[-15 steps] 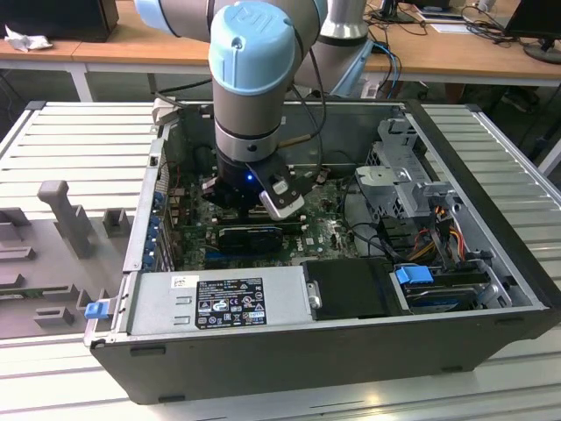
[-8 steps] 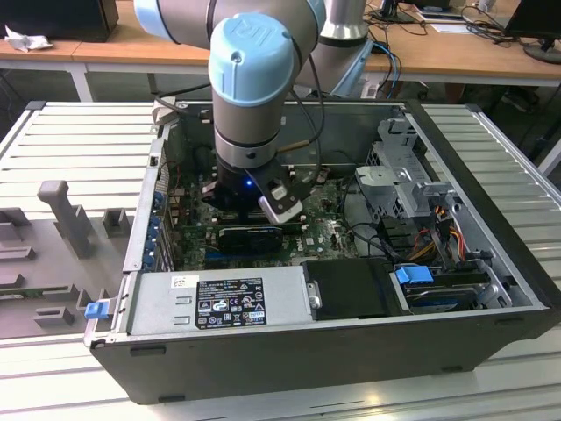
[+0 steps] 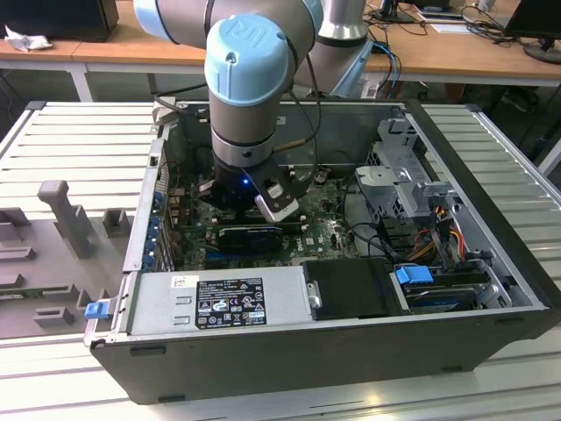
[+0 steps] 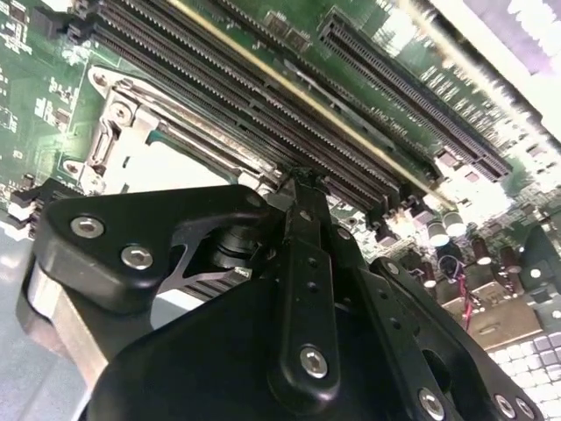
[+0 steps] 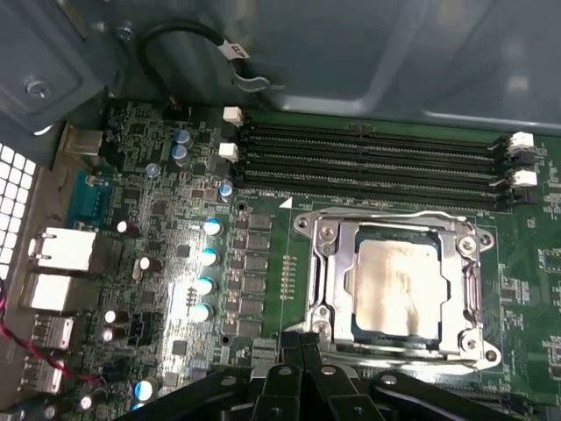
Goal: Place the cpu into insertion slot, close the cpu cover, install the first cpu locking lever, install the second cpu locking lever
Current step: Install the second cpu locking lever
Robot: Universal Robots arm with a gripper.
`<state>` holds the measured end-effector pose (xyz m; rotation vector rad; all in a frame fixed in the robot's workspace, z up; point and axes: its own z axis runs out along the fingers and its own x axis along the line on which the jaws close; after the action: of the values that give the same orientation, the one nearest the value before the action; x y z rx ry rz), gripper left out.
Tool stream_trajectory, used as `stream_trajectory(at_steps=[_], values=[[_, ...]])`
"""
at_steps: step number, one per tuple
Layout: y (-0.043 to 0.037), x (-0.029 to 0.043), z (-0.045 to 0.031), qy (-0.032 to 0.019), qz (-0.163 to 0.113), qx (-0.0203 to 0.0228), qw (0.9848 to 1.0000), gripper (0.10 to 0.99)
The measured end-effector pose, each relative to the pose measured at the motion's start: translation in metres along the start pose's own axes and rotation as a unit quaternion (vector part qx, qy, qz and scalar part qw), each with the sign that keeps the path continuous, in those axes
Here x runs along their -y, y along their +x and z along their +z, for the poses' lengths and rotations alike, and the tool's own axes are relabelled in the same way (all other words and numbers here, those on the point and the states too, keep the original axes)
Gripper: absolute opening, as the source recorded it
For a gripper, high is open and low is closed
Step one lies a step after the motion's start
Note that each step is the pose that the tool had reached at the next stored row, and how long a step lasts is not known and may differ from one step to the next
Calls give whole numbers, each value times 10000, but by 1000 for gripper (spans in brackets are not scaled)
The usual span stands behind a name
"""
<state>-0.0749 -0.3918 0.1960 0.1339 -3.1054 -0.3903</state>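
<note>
Jaws are sitting drawn together, gripping nothing, as the gripper (image 5: 298, 368) is hovering at the near edge of the insertion slot (image 5: 349, 298). Just beyond the tips, the cpu (image 5: 396, 282) is lying flat in it, with the cpu cover (image 5: 337, 263) folded down around it. Farther off, long memory slots (image 5: 368, 162) are running parallel to that edge. The power supply's label (image 3: 230, 303) is carrying print too small to make out.

Likely lab, open computer case (image 3: 289, 289), desks (image 3: 456, 66)
</note>
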Motion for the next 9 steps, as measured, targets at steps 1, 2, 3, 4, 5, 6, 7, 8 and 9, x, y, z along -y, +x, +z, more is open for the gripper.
stream_trajectory(at_steps=[1,2,3,4,5,6,7,8,9], values=[[5,-7,6,0,1,-1,10000,106],[6,-7,6,-1,0,-2,10000,106],[5,-8,5,0,0,-2,10000,106],[5,-11,-5,-2,-1,0,10000,106],[5,-22,-42,-5,0,1,10000,106],[6,-35,-99,-2,1,-1,10000,106],[6,-43,-130,-1,0,-1,10000,106],[6,-58,-187,2,0,-2,10000,106],[6,-69,-230,5,1,-2,10000,106]])
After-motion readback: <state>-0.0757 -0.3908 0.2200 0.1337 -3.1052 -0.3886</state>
